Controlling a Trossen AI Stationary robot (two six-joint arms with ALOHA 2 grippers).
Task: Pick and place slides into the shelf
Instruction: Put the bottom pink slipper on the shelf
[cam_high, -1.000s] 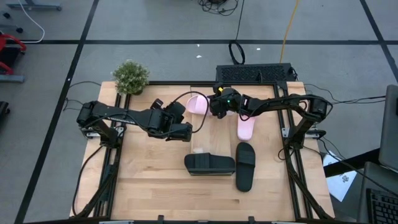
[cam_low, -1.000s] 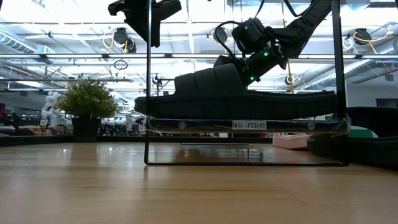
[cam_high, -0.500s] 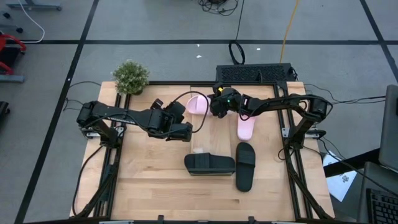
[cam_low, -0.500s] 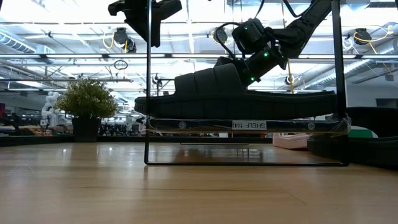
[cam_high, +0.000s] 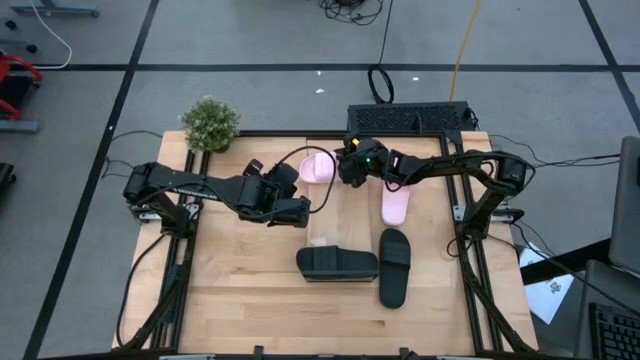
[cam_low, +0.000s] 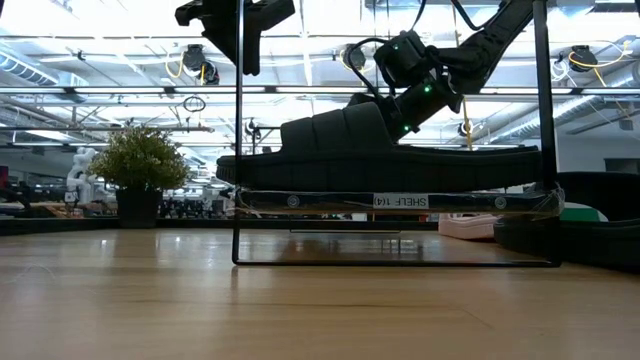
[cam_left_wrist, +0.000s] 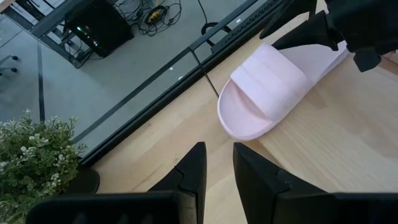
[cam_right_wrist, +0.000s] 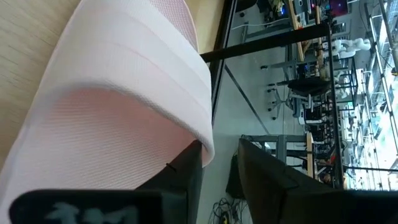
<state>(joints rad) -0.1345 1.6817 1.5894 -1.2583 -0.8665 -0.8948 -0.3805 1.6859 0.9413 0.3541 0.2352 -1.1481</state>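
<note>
While overhead hides it, right tool (cam_right_wrist: 214, 163) straddles pink slide's (cam_right_wrist: 118, 93) strap

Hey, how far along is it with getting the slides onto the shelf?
Done: one black slide lies on the shelf. In hand: the right gripper, fingers open, is at a pink slide on the shelf. Left: the second pink slide and the second black slide. The left gripper waits nearby.

One text can be read: a small white label (cam_low: 400, 201) on the front edge of the shelf (cam_low: 300, 200), under the black slide (cam_low: 380, 150), reading "SHELF (14)".
</note>
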